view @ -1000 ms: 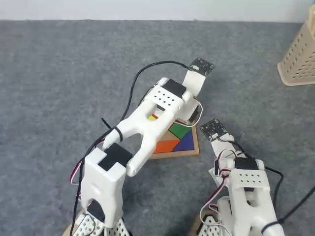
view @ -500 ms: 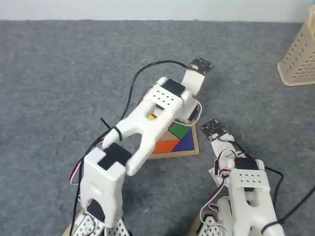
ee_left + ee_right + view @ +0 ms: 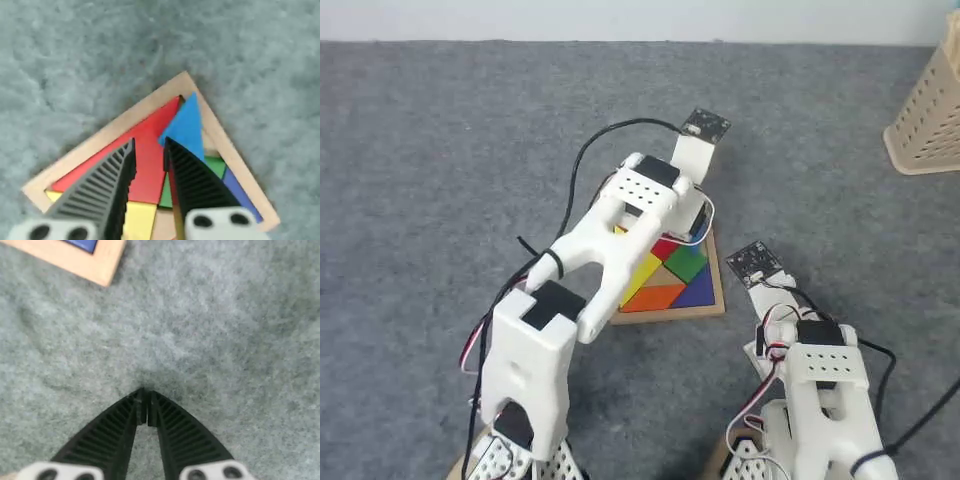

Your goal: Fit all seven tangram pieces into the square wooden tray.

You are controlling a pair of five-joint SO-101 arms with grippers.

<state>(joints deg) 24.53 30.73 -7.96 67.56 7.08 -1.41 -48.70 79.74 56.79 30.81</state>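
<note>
Progress on the square wooden tray [image 3: 716, 303]?

Close to done, I think. It sits on the grey carpet [image 3: 440, 150] under the left arm, and its floor is nearly all colour. The left wrist view shows a big red triangle [image 3: 147, 135], a yellow piece [image 3: 140, 220], a green piece [image 3: 216, 162] and a dark blue piece [image 3: 242, 195]. The high view adds an orange piece [image 3: 660, 297].

And the light blue triangle [image 3: 186, 125]?

It lies in the tray's far corner beside the red one. A sliver of bare wood shows along its outer edge, so it may not be seated flat. The angle is too poor to be sure.

All 7 in?

I cannot count 7, because the arm covers part of the tray. I see no loose pieces on the carpet.

Pincers?

The left gripper [image 3: 149, 145] hangs over the red triangle, its fingers a narrow gap apart with nothing between them. The right gripper [image 3: 143, 407] is pressed closed and empty over bare carpet, near a tray corner.

What is left?

Probably just nudging the light blue triangle home.
</note>
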